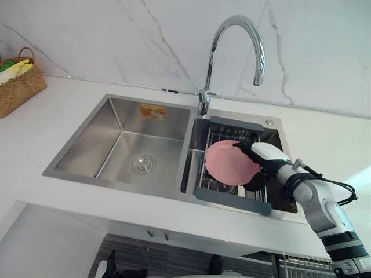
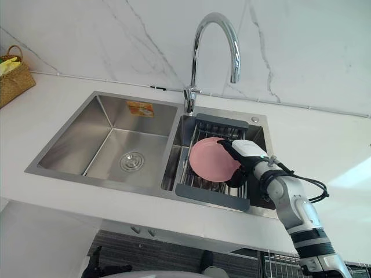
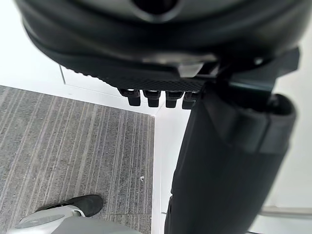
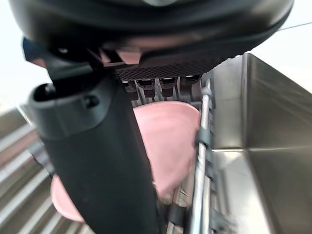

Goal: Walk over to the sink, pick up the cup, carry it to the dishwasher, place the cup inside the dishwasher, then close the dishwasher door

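A pink cup (image 1: 227, 163) lies tilted in the wire drain rack (image 1: 232, 200) in the right basin of the steel sink (image 1: 87, 145). My right hand (image 1: 268, 160) reaches in from the right. Its black thumb lies across the cup's near side, and its dark fingers curl round the far lower edge. In the right wrist view the cup (image 4: 170, 131) sits between the thumb (image 4: 97, 165) and the row of fingers. My left hand (image 3: 156, 58) hangs low over grey striped floor with relaxed fingers and nothing in it.
A tall chrome faucet (image 1: 233, 35) arches over the divide between the basins. The left basin holds only its drain (image 1: 142, 164). A wicker basket (image 1: 17, 87) stands on the white counter at far left. Below the counter's front edge at lower right shows a wire rack (image 1: 301, 265).
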Available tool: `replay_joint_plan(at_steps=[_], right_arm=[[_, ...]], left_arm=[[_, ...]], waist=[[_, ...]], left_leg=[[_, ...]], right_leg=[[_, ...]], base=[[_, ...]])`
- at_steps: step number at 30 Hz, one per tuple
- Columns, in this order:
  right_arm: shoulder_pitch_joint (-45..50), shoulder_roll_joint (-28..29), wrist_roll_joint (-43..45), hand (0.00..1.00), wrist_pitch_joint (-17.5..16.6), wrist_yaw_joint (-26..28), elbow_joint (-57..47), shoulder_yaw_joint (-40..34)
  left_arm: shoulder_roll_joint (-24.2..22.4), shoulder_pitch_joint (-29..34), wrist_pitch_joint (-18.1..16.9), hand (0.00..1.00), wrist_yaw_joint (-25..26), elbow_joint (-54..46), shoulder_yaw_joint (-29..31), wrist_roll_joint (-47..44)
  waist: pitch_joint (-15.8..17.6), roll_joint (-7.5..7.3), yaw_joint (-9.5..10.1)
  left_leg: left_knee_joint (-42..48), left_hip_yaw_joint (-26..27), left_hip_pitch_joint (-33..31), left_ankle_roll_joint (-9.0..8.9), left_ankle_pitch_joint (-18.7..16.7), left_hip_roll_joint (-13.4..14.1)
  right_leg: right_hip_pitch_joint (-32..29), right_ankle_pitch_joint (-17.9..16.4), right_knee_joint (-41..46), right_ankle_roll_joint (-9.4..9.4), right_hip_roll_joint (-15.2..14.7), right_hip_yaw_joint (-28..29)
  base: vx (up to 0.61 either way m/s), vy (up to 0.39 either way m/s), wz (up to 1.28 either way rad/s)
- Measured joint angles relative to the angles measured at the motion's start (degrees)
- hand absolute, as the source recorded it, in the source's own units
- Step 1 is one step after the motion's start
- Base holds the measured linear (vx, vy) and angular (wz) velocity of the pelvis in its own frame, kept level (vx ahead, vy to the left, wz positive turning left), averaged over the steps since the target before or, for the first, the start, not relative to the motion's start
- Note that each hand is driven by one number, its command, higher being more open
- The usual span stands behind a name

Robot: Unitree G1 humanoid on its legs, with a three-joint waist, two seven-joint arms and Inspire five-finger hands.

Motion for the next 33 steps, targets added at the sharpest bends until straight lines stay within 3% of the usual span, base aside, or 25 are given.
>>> replay_joint_plan(at_steps=[8, 17, 18, 21, 26, 33], right_arm=[[-0.2, -1.3, 10.2, 1.00, 1.3, 0.8, -1.8, -3.9], [-2.1, -1.3, 11.2, 1.00, 1.0, 1.1, -5.5, -6.8], [-2.1, -1.3, 11.1, 1.00, -1.2, 2.7, -9.1, -6.8], [-2.1, -1.3, 11.1, 1.00, -1.2, 2.7, -9.1, -6.8], [-1.4, -1.0, 11.2, 1.00, -1.3, 3.8, -11.7, -7.2], [10.3, 2.1, 11.1, 1.00, -4.6, 10.8, -25.5, -10.6]], left_arm=[[-0.7, 2.0, -0.7, 1.00, 0.2, 0.0, 2.4, 0.0], [-1.3, 2.3, -1.8, 1.00, 1.2, 0.0, 2.5, 0.0], [-2.0, 2.2, -2.2, 1.00, 1.3, 0.5, 4.6, 0.1], [-2.0, 2.2, -2.2, 1.00, 1.3, 0.5, 4.6, 0.1], [-2.0, 2.2, -2.9, 1.00, 1.2, 1.2, 4.7, 0.0], [-2.7, 0.8, -5.4, 1.00, 1.0, 5.2, 9.3, 0.0]], waist=[[0.2, -0.41, -0.37], [0.3, -0.45, 0.00], [-0.4, -1.37, 1.19], [-0.4, -1.36, 1.18], [-0.4, -1.32, 0.67], [-0.5, -1.20, -1.29]], left_leg=[[0.0, -0.1, -0.1, 0.05, 0.1, -0.1], [0.0, 0.0, -0.1, 0.11, 0.1, -0.1], [0.4, 0.4, -0.1, 0.15, 0.1, -0.1], [0.4, 0.4, -0.1, 0.15, 0.1, -0.1], [0.4, 1.2, -0.1, 0.15, 0.1, -0.1], [0.0, 2.2, -0.4, 0.13, 0.1, 0.3]], right_leg=[[0.0, 0.0, 0.0, 0.02, -0.1, 0.0], [0.0, 0.0, 0.0, 0.02, 0.0, 0.1], [0.0, 0.1, 0.0, -0.11, 0.0, 0.4], [0.0, 0.1, 0.0, -0.11, 0.0, 0.4], [-0.3, 0.2, 0.0, -0.17, 0.0, 1.1], [-0.7, 0.2, 0.3, -0.15, -0.1, 1.3]], base=[[0.00, 0.000, 0.00], [0.00, 0.000, 0.00], [0.00, 0.000, 0.00], [0.00, 0.000, 0.00], [0.00, 0.000, -0.06], [0.00, 0.000, 0.00]])
